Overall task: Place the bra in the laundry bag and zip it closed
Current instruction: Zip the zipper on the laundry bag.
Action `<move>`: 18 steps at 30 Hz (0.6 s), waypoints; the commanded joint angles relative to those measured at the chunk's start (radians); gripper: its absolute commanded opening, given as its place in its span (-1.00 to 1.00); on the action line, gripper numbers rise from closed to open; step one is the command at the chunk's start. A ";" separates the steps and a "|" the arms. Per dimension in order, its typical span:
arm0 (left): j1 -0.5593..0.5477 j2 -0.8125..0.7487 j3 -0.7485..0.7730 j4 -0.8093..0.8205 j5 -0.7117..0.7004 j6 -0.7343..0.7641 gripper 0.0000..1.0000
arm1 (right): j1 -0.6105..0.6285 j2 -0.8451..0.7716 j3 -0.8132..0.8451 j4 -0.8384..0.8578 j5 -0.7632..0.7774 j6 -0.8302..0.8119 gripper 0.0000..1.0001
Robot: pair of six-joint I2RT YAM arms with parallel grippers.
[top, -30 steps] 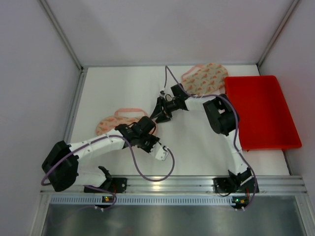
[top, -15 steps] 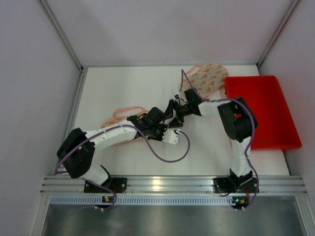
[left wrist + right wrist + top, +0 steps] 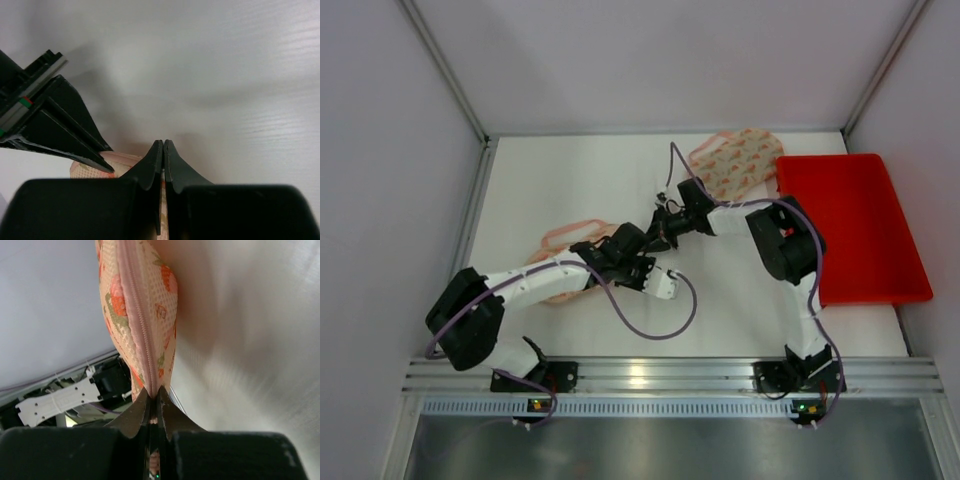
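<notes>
Left pincer [image 3: 163, 144] sits farther from the desk's [image 3: 570, 180] left edge than before, clenched; my right pincer [image 3: 154, 390] clenches the laundry bag's [image 3: 142, 315] zipper seam, probably tensioning it.

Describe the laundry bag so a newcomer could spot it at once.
On the white table, look near-left, where the left arm reaches across. The laundry bag lies partly under that arm: orange-patterned mesh with a pink zip, its end pinched by the right gripper. The similar patterned fabric lies at the far edge beside the red tray, untouched.
</notes>
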 commanded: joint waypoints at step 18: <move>0.020 -0.227 -0.023 -0.104 0.000 -0.257 -0.06 | -0.082 0.093 0.346 -0.317 0.100 -0.466 -1.00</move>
